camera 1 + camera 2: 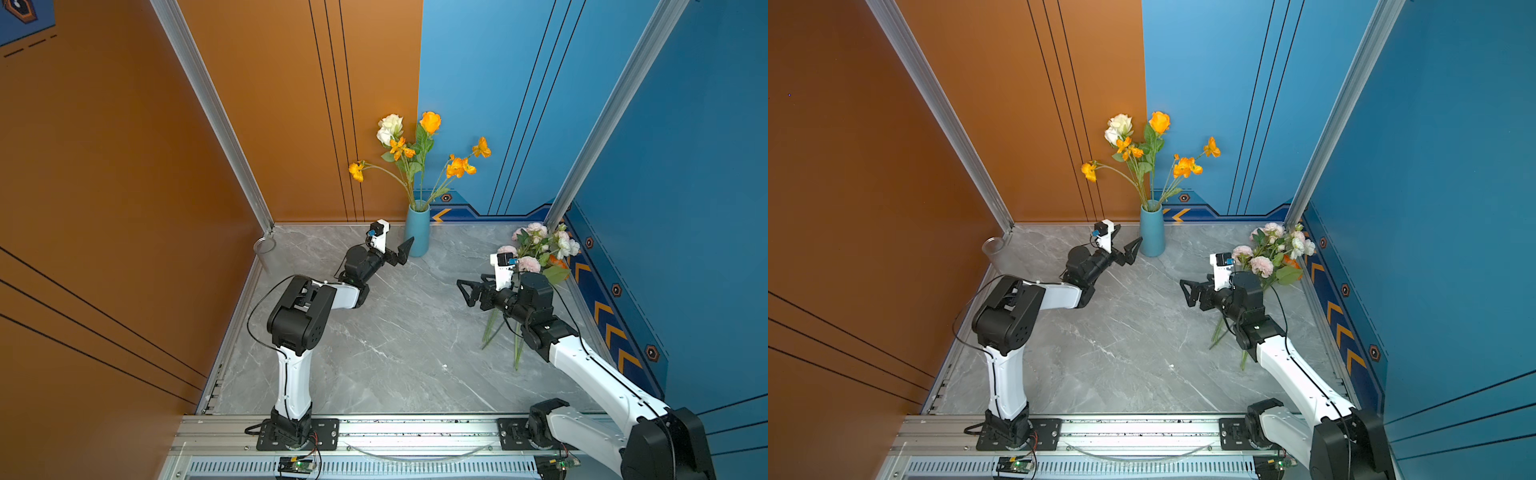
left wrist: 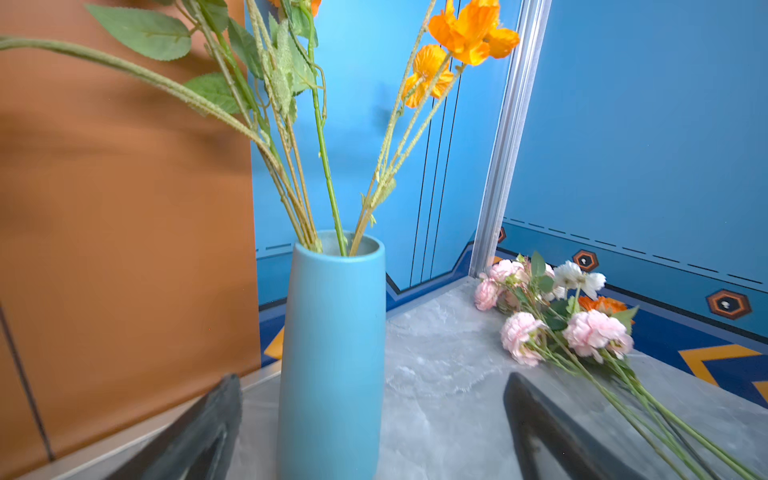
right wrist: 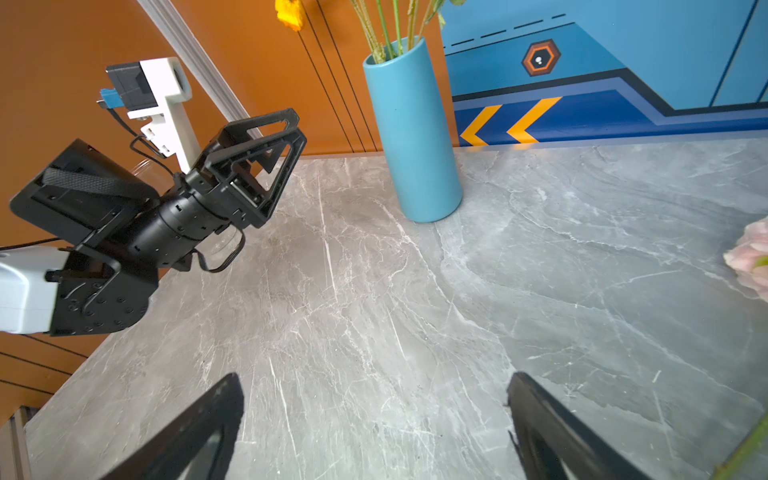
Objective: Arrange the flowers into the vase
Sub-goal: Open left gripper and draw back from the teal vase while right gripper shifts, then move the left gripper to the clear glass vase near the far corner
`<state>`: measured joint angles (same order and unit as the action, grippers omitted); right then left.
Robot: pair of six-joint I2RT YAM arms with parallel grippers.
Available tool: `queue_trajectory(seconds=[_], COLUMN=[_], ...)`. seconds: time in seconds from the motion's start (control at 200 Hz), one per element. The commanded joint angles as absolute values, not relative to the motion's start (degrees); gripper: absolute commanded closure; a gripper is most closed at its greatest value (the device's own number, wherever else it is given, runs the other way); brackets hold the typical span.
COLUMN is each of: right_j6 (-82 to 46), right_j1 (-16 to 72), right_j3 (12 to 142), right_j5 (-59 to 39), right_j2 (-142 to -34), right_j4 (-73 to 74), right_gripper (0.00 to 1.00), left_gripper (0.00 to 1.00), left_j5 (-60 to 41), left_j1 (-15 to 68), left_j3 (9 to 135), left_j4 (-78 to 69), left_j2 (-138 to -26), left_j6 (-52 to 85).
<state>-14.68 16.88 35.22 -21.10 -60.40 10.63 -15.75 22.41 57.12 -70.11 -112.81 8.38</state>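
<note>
Approx. halfway: orange-and-white flowers [image 1: 419, 145] upright in blue vase [image 1: 417, 230] at back wall; pink bunch [image 1: 540, 249] lies on tabletop [image 1: 374, 353], yet to go. L gripper [image 1: 1130, 233], R gripper [image 1: 462, 293]: both wide open, empty.

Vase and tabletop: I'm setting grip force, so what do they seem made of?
The vase looks like matte ceramic, possibly painted: even blue, dull sheen, thick rim. The tabletop looks like grey marble or a printed imitation: pale veins, faint gloss.

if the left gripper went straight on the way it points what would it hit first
Most likely the blue vase: it stands just ahead of the left gripper, between its open fingers in the left wrist view.
</note>
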Motion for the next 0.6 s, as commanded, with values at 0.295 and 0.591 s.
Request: queue_trajectory(seconds=[0.295, 0.591], right_j6=[-8.7, -15.0], right_j1=[33.8, 39.8], right_j3=[41.9, 47.6], right_j5=[-12.5, -10.2], right_j2=[-67.1, -77.9], right_j4=[9.7, 9.0], right_gripper=[0.0, 0.0], left_gripper=[0.02, 0.02], left_j5=[25.2, 39.8], left_j1=[33.2, 33.2], left_j3=[33.8, 26.4], left_j4=[-20.4, -3.3], left_j2=[-62.8, -44.4], left_j6=[-0.4, 2.5])
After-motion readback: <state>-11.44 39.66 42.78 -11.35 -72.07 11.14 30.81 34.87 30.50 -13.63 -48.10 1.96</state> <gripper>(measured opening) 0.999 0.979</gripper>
